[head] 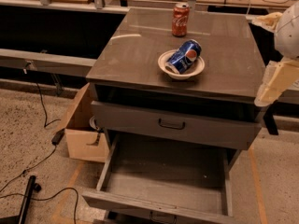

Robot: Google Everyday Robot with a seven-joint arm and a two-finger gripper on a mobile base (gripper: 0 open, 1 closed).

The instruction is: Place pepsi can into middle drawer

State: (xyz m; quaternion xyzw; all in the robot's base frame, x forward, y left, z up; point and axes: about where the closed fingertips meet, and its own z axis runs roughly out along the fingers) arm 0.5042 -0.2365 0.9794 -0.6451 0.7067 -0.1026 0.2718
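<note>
The pepsi can (183, 56), blue with the globe logo, lies on its side in a white bowl (181, 70) on the cabinet top. The middle drawer (167, 172) is pulled out below, and I see nothing on its flat grey floor. My gripper (274, 81), cream-coloured, hangs at the right edge of the view beside the cabinet's right front corner. It is to the right of the can, apart from it, and holds nothing that I can see.
A red cola can (180, 19) stands upright at the back of the cabinet top (135, 55). The upper drawer (171, 124) is shut. An open cardboard box (83, 133) sits on the floor left of the cabinet. Cables (42, 111) run across the floor at left.
</note>
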